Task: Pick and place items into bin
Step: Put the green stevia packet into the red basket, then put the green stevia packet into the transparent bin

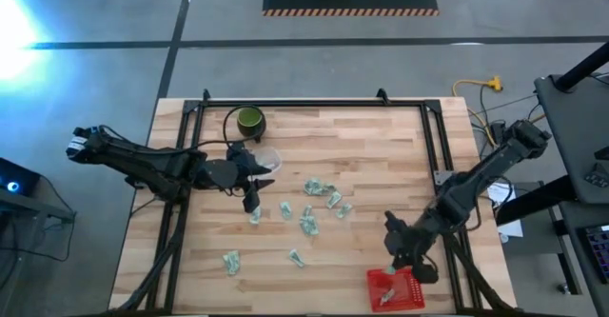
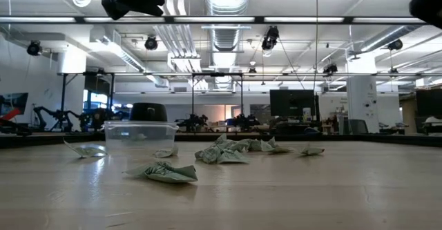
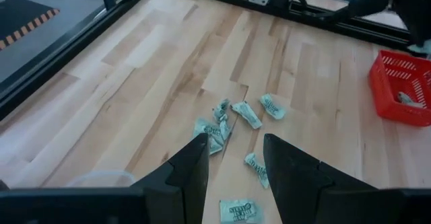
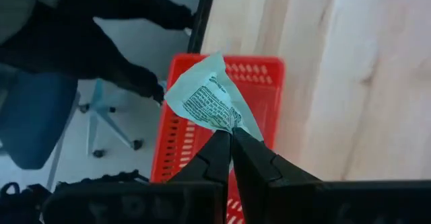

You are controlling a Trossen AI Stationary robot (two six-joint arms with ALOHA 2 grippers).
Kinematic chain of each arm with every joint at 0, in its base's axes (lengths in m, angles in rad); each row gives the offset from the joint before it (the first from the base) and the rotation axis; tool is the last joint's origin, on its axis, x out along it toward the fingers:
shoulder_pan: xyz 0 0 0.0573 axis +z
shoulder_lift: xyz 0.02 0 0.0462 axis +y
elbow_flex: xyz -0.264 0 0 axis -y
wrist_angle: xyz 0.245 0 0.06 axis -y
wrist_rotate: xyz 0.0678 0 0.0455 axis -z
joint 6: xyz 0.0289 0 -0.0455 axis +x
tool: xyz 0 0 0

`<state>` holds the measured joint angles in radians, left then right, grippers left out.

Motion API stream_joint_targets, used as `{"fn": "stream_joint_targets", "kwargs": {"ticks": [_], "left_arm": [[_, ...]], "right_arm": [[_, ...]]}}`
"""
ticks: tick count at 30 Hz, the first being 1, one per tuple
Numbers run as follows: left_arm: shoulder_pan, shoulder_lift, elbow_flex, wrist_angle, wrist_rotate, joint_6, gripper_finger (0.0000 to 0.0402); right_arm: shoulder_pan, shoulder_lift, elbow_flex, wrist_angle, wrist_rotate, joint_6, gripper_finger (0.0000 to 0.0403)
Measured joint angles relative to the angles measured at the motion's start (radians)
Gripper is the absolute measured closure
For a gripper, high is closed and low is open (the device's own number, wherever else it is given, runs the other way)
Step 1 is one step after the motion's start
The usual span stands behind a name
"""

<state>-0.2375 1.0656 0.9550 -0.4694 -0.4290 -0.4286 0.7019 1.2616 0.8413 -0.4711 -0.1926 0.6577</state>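
The right gripper is clamped on one packet, pinching its corner between closed fingers right above the red bin, which sits at the near right corner of the table. From overhead that held packet is just a small pale scrap at the fingertips; the wrist view shows it larger, and there the bin is partly covered by the packet and fingers. One packet already lies in the bin.

The left gripper hangs over the left half of the table with its fingers spread apart and nothing between them. A packet lies on the wood below it, cut off at the picture's edge. The rest of the packets are scattered across the middle of the table, with two more nearer the front edge; the print on them is too small to read.

A clear plastic tub stands close to the left gripper, hard to make out from above. A dark green cup sits near the far edge, mostly hidden behind the tub in the low view.
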Motion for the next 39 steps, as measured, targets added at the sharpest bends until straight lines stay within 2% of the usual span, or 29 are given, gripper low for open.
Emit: {"fn": "stream_joint_targets", "kwargs": {"ticks": [12,18,26,28,33,39], "left_arm": [[0.001,0.0,-0.001,0.042,-0.007,0.047,0.0276],[0.002,0.0,-0.001,0.043,-0.007,0.049,0.0276],[0.002,0.0,-0.007,0.042,-0.005,0.042,0.0276],[0.001,0.0,-0.012,0.043,0.024,0.042,0.0276],[-0.002,0.0,-0.032,0.018,0.182,0.041,0.0276],[-0.025,0.007,-0.033,-0.168,0.273,0.04,0.0276]], "right_arm": [[0.071,0.181,0.0,0.11,-0.059,0.096,0.0389],[0.078,0.208,0.0,0.125,-0.078,0.103,0.0346],[0.067,0.162,0.0,0.115,-0.052,0.088,0.0288],[0.056,0.153,0.0,0.104,-0.017,0.072,0.0284],[0.014,0.143,0.0,0.107,0.047,0.019,0.0282],[-0.051,0.139,0.0,0.102,0.068,-0.031,0.0287]]}}
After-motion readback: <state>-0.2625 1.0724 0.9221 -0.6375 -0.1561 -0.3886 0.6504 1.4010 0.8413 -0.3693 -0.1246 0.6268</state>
